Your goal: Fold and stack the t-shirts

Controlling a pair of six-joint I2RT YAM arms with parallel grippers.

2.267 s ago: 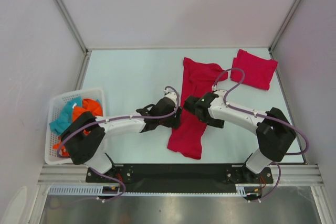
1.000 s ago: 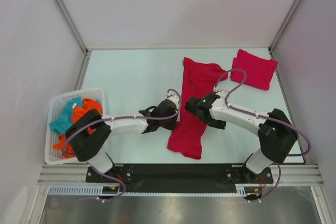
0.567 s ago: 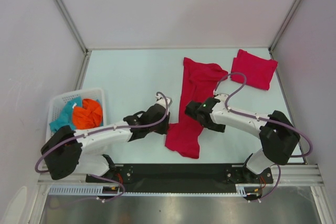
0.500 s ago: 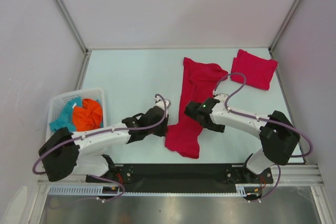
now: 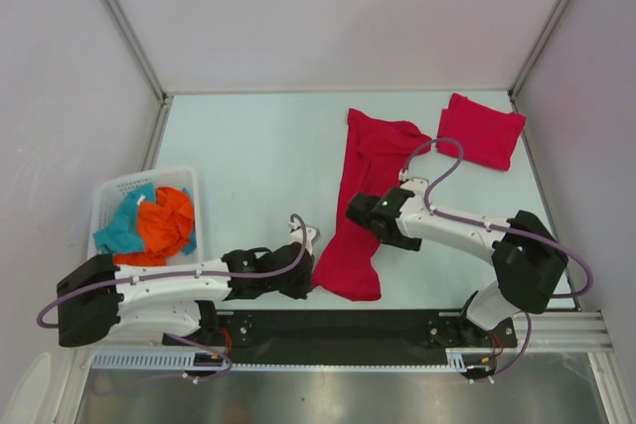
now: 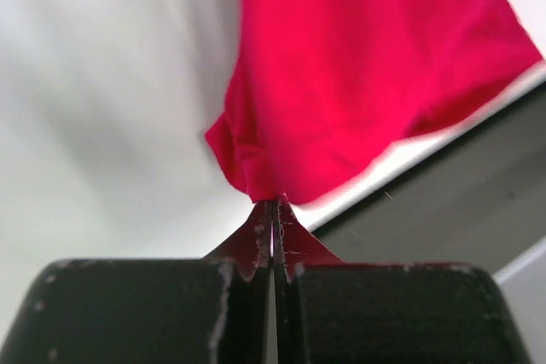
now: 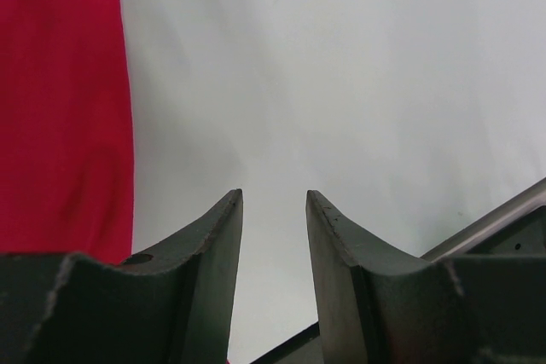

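"On the table [image 5: 248,146], what lies where?"

"One long t-shirt [image 5: 366,186] lies stretched from far to near at mid-table. A folded t-shirt [image 5: 484,131] sits in the far right corner, well apart from it."

"Who has hold of the long one?"

"The left tool [image 6: 273,213]. Its wrist view shows the jaws pressed together on a pinch of the near-left corner, a detail the overhead view hides under the wrist. That arm lies low along the near edge, reaching rightward."

"And the right tool [image 7: 275,200]?"

"Partly open, nothing between its fingers, bare table below, red cloth at that view's left side. Overhead, its forearm reaches leftward over the shirt's middle, elbow bent near the right edge."
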